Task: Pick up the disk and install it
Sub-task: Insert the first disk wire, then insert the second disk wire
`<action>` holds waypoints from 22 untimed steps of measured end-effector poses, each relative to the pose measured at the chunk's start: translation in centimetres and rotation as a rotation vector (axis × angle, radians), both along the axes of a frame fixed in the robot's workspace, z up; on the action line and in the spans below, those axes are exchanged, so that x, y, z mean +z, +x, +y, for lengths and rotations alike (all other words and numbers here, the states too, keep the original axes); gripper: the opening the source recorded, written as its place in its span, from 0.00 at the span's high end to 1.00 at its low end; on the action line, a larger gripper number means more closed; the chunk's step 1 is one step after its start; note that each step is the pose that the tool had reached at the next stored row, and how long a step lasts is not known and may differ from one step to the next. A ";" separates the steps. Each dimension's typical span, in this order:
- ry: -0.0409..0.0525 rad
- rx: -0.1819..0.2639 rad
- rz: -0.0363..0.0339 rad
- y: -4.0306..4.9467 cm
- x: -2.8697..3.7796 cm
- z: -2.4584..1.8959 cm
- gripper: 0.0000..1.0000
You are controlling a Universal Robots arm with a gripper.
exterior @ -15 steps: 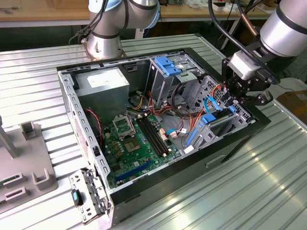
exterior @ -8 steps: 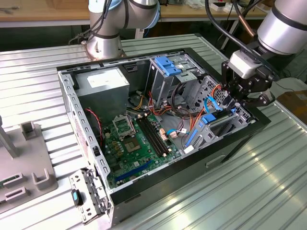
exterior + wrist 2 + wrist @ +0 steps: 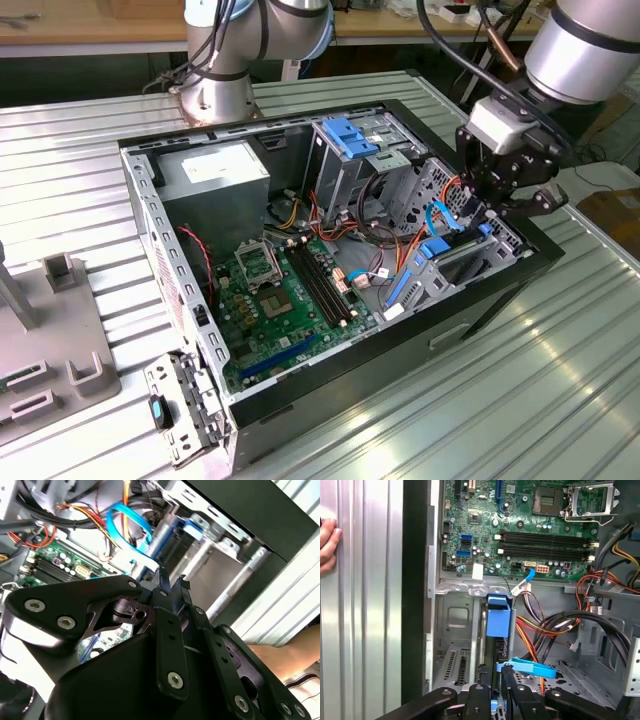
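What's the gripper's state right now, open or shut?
Gripper: closed, holding the disk on edge.

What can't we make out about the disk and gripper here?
Disk: edge-on in the first wrist view; bay walls hide its faces and how deep it sits.
Gripper: its contact with the disk is masked by its own body in the second wrist view.
Hand: cut off by the first wrist view's edge.

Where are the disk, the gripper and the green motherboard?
The disk (image 3: 498, 622), first wrist view, its blue carrier end.
The gripper (image 3: 494, 672), first wrist view, midway at its tip.
The motherboard (image 3: 262, 340), exterior view, its bare green surface.
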State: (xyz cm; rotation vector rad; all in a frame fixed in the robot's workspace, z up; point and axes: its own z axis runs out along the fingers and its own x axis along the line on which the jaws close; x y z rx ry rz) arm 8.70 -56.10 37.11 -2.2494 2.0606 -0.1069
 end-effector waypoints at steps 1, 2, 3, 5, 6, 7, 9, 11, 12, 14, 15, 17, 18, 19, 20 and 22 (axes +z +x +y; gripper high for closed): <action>-0.0009 0.000 0.0001 0.00 -0.02 0.25 0.76; -0.0029 0.000 0.0002 0.02 -0.07 0.48 0.76; -0.0059 0.000 0.0007 0.06 -0.12 0.65 0.76; -0.0141 0.000 0.0053 0.43 -0.24 0.85 0.76; -0.0176 0.000 0.0088 0.76 -0.30 0.88 0.76; -0.0179 0.000 0.0108 0.98 -0.35 0.89 0.76; -0.0179 0.000 0.0111 1.04 -0.37 0.90 0.76; -0.0179 0.000 0.0112 1.13 -0.37 0.90 0.76; -0.0179 0.000 0.0112 1.13 -0.38 0.90 0.76; -0.0180 0.000 0.0112 1.13 -0.37 0.90 0.76; -0.0179 0.000 0.0112 1.14 -0.38 0.90 0.76; -0.0180 0.000 0.0112 1.14 -0.37 0.90 0.76; -0.0180 0.000 0.0111 1.14 -0.38 0.90 0.76; -0.0180 0.000 0.0112 1.15 -0.37 0.90 0.76; -0.0180 0.000 0.0112 1.15 -0.38 0.91 0.76; -0.0180 0.000 0.0112 1.16 -0.37 0.99 0.76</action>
